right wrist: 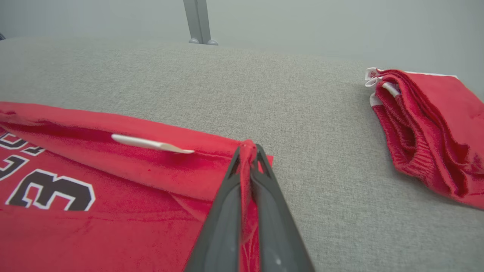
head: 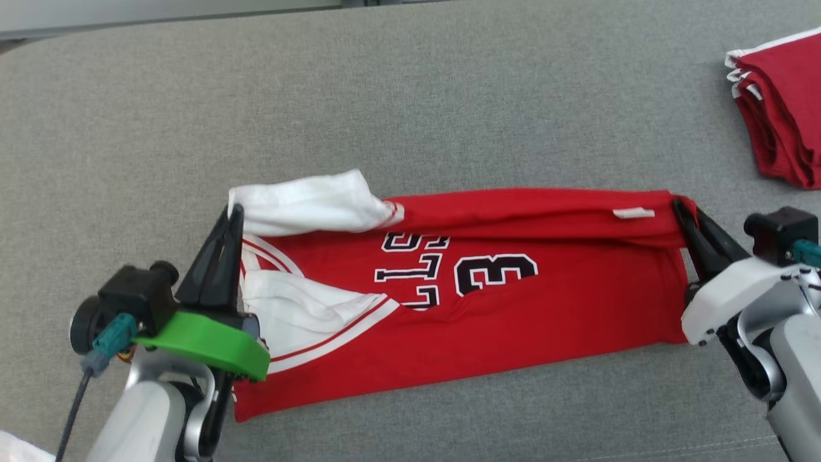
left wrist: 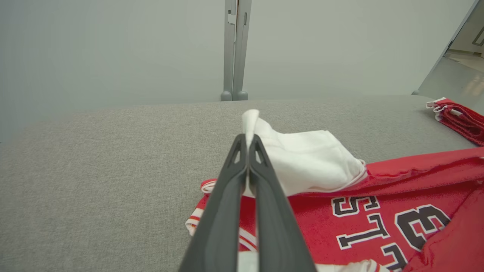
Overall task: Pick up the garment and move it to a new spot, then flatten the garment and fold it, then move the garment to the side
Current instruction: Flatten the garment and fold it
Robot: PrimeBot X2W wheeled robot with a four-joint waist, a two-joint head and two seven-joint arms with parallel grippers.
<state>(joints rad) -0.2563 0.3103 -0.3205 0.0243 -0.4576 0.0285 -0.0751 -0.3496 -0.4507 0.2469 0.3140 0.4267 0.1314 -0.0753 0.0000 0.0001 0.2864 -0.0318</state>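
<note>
One red jersey [head: 487, 308] lying on the grey fabric tabletop [head: 410, 96]. My left hand [head: 232, 215] is pinching its white end and my right hand [head: 680, 208] its red corner. One folded red pile [head: 779, 109] far right, pale wall [left wrist: 113, 45] behind.

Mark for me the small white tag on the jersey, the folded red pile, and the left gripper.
white tag [head: 634, 213], head view, middle of the tag.
folded red pile [head: 782, 109], head view, top layer.
left gripper [left wrist: 248, 141], left wrist view, between fingertips shut on the jersey [left wrist: 416, 170].
</note>
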